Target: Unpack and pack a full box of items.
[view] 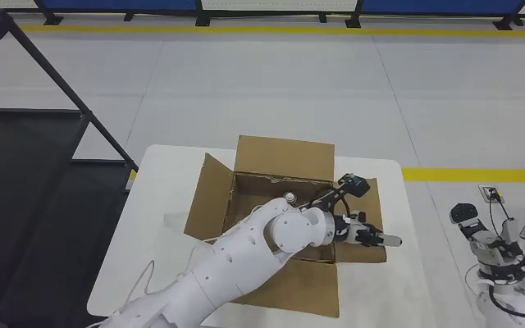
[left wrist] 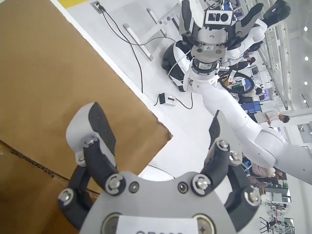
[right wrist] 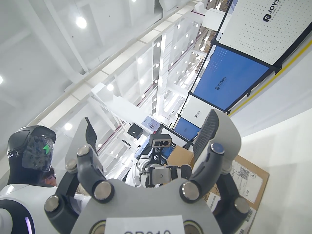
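An open cardboard box (view: 284, 156) stands in the middle of the white table (view: 152, 238), all flaps folded outward. My left arm lies across the box and hides most of its inside. A small white round item (view: 290, 197) peeks out beside the arm. My left gripper (view: 382, 240) (left wrist: 156, 125) hangs open and empty over the box's right-hand flap (left wrist: 48, 74), near the table's right edge. My right gripper (view: 480, 210) (right wrist: 150, 125) is off the table to the right, fingers up, open and empty. The left wrist view shows that right gripper (left wrist: 210, 23) farther off. The box (right wrist: 246, 179) also appears in the right wrist view.
A black metal frame (view: 57, 90) stands left of the table. Cables and a small power unit (left wrist: 167, 99) lie on the floor to the right of the table. Bare table surface shows left of the box.
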`<act>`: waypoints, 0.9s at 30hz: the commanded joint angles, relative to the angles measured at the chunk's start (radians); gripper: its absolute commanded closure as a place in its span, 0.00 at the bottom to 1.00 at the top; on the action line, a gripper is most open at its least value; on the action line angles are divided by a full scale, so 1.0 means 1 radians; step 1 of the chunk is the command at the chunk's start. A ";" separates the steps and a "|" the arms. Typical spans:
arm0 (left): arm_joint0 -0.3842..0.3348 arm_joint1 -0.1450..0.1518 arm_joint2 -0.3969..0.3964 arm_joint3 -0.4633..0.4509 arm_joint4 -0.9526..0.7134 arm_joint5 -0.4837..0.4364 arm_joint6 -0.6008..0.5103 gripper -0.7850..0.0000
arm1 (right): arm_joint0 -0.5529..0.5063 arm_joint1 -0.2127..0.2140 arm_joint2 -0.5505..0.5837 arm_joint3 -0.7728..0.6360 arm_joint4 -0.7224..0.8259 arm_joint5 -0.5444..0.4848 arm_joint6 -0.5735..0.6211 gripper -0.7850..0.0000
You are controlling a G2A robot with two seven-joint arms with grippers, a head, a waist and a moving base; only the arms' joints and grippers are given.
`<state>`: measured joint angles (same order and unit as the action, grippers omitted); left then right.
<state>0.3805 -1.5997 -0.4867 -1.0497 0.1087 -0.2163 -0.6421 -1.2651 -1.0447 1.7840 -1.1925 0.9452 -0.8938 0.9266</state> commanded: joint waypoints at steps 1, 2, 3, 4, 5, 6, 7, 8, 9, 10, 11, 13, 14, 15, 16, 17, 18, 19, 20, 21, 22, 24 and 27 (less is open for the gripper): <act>-0.009 -0.019 0.018 0.036 0.008 0.002 0.011 0.00 | 0.006 0.001 0.001 0.007 0.005 0.005 0.005 0.00; -0.013 -0.029 0.028 0.053 0.015 0.004 0.020 0.00 | 0.011 0.002 0.001 0.011 0.007 0.008 0.008 0.00; -0.016 -0.039 0.037 0.069 0.022 0.006 0.027 0.00 | 0.017 0.003 0.001 0.016 0.008 0.012 0.012 0.00; -0.018 -0.048 0.044 0.085 0.025 0.007 0.032 0.00 | 0.023 0.003 0.000 0.021 0.009 0.016 0.016 0.00; -0.019 -0.057 0.051 0.101 0.028 0.009 0.036 0.00 | 0.029 0.003 -0.001 0.024 0.012 0.019 0.019 0.00; -0.021 -0.065 0.057 0.117 0.031 0.011 0.036 0.00 | 0.035 0.004 -0.002 0.028 0.011 0.022 0.022 0.00; -0.024 -0.074 0.062 0.132 0.032 0.012 0.035 0.00 | 0.040 0.004 -0.002 0.031 0.009 0.024 0.024 0.00; -0.026 -0.081 0.066 0.146 0.033 0.012 0.034 0.00 | 0.046 0.005 -0.003 0.035 0.007 0.026 0.026 0.00; -0.028 -0.089 0.069 0.159 0.036 0.012 0.036 0.00 | 0.052 0.005 -0.004 0.041 0.005 0.027 0.027 0.00; -0.030 -0.096 0.072 0.170 0.040 0.012 0.038 0.00 | 0.058 0.005 -0.004 0.047 0.001 0.026 0.026 0.00; -0.033 -0.103 0.074 0.181 0.044 0.011 0.042 0.00 | 0.064 0.006 -0.006 0.053 -0.002 0.025 0.025 0.00; -0.034 -0.114 0.075 0.201 0.048 0.006 0.048 0.00 | 0.073 0.005 -0.009 0.063 0.008 0.026 0.026 0.00; -0.034 -0.119 0.075 0.211 0.049 0.004 0.048 0.00 | 0.076 0.005 -0.008 0.067 0.013 0.027 0.027 0.00; -0.034 -0.124 0.075 0.220 0.051 0.003 0.050 0.00 | 0.079 0.005 -0.007 0.071 0.016 0.026 0.026 0.00; -0.034 -0.128 0.074 0.230 0.053 0.001 0.049 0.00 | 0.082 0.005 -0.006 0.075 0.022 0.025 0.025 0.00; -0.033 -0.132 0.073 0.239 0.054 -0.001 0.048 0.00 | 0.084 0.004 -0.005 0.078 0.025 0.023 0.023 0.00; -0.032 -0.135 0.072 0.247 0.057 -0.002 0.047 0.00 | 0.085 0.004 -0.004 0.082 0.027 0.022 0.022 0.00; -0.031 -0.138 0.070 0.255 0.059 -0.004 0.049 0.00 | 0.087 0.004 -0.003 0.084 0.029 0.021 0.021 0.00; -0.029 -0.141 0.068 0.261 0.061 -0.005 0.051 0.00 | 0.087 0.003 -0.002 0.086 0.033 0.020 0.020 0.00; -0.026 -0.143 0.064 0.266 0.061 -0.009 0.054 0.00 | 0.088 0.003 -0.001 0.087 0.038 0.020 0.020 0.00; -0.024 -0.144 0.060 0.270 0.062 -0.013 0.057 0.00 | 0.086 0.002 -0.001 0.088 0.042 0.022 0.022 0.00; -0.025 -0.145 0.048 0.267 0.067 -0.025 0.067 0.00 | 0.085 0.001 0.001 0.088 0.047 0.025 0.025 0.00; -0.032 -0.134 0.011 0.247 0.083 -0.041 0.086 0.00 | 0.082 0.000 0.002 0.082 0.045 0.024 0.024 0.00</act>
<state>0.3514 -1.7387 -0.4616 -0.7946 0.1843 -0.2536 -0.5649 -1.1819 -1.0444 1.7862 -1.1065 0.9930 -0.8683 0.9520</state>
